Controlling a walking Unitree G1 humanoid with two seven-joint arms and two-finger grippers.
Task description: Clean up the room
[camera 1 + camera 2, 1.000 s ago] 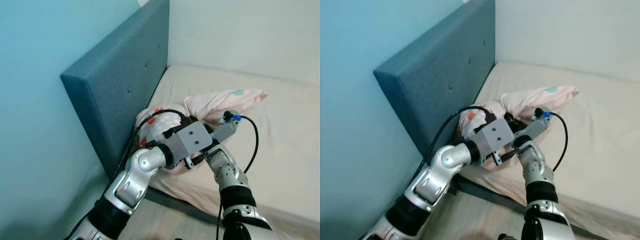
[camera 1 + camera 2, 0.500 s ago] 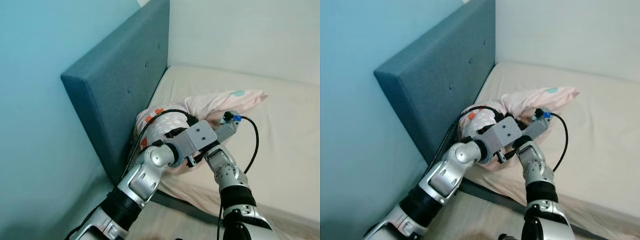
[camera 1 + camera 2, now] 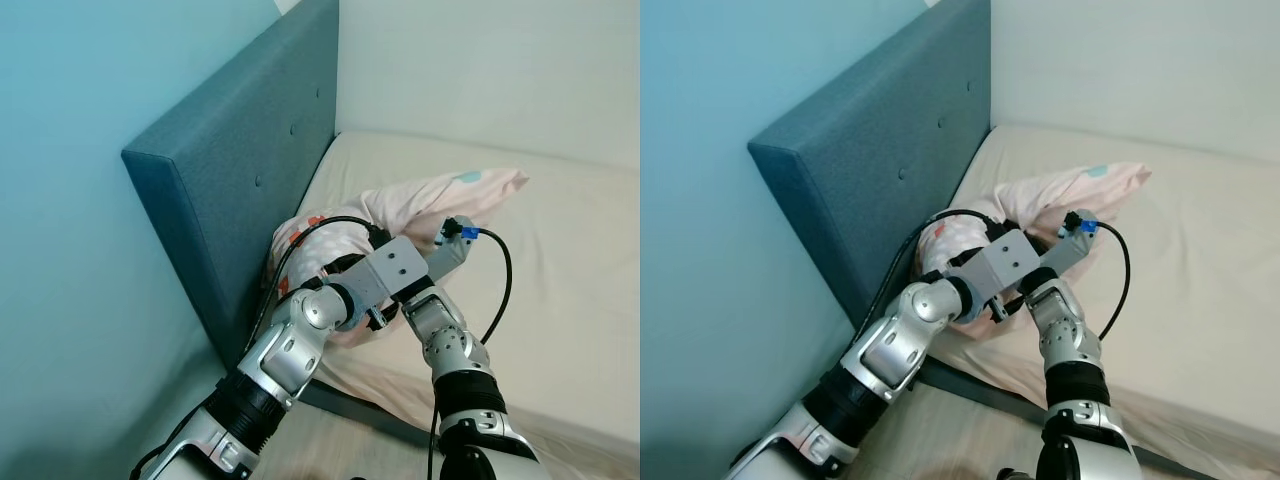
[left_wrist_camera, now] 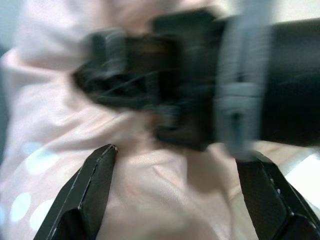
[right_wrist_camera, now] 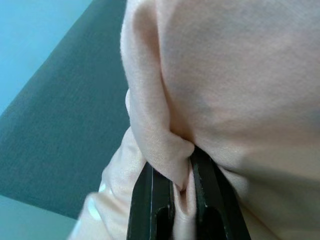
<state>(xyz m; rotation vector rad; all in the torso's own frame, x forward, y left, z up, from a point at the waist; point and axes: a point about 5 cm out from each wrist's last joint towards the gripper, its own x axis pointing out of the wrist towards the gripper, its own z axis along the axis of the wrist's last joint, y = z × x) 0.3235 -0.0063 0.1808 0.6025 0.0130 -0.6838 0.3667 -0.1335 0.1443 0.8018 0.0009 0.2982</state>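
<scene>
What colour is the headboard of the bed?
The headboard is dark teal with button tufts, clearest in the left eye view.

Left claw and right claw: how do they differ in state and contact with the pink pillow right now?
The left claw is open, its black fingers spread wide over the pale pink patterned pillow; the right claw is shut, pinching a fold of that pillow's fabric. The left claw grips nothing, while the right claw holds the pillow. Both sit at the pillow's near end, beside the teal padded headboard.

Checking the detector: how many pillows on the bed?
1. A pink pillow lies on the mattress beside the headboard; the right gripper pinches a fold, the left gripper is open over it. More may be hidden by the arms.
</scene>
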